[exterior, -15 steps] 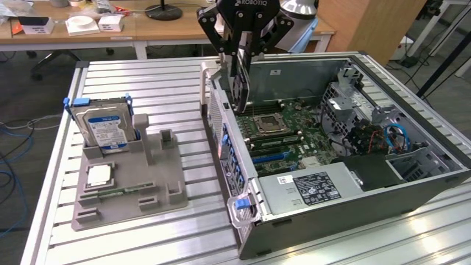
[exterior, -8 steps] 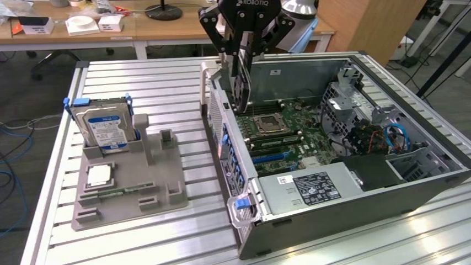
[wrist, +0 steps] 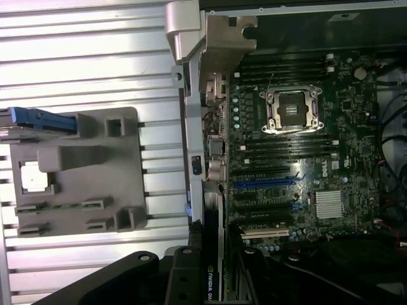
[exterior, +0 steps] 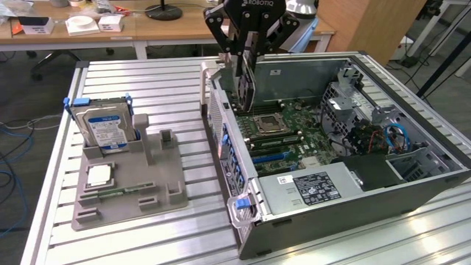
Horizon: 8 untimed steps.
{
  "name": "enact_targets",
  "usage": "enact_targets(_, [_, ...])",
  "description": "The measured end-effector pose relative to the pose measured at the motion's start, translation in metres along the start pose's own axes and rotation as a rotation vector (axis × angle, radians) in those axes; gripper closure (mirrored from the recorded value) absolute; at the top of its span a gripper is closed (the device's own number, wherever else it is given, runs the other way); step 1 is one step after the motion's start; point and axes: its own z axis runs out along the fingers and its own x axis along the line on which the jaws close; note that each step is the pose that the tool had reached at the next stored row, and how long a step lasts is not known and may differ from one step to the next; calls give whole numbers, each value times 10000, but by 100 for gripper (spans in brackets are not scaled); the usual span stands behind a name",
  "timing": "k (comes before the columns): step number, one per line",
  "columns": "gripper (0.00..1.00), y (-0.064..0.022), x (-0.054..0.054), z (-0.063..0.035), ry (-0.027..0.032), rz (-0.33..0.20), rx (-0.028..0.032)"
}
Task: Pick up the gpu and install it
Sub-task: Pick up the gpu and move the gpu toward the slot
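The gpu (exterior: 246, 83) hangs on edge, a thin dark card held upright over the rear wall of the open computer case (exterior: 412, 182). My gripper (exterior: 249, 52) is opening on its top edge, with a finger on either side. The card's lower end sits just above the case's rear wall, beside the motherboard (exterior: 294, 138). In the wrist view the gpu (wrist: 213, 254) appears edge-on between my gripper's (wrist: 214, 270) black fingers, and it carries a green logo label. It is clear of the expansion slots (wrist: 264, 185) below the processor socket (wrist: 289, 111).
A grey fixture tray (exterior: 129, 187) lies on the slatted aluminium table (exterior: 147, 243) at the exterior view's left. It holds an upright hard drive (exterior: 108, 128), a processor chip (exterior: 99, 175) and a memory stick (exterior: 118, 192). The power supply (exterior: 312, 187) and drive cage (exterior: 353, 110) crowd the case.
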Motion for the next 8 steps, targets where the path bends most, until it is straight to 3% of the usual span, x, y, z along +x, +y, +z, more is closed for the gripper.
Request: enact_targets(8, [74,4,-37,4,1,0,0])
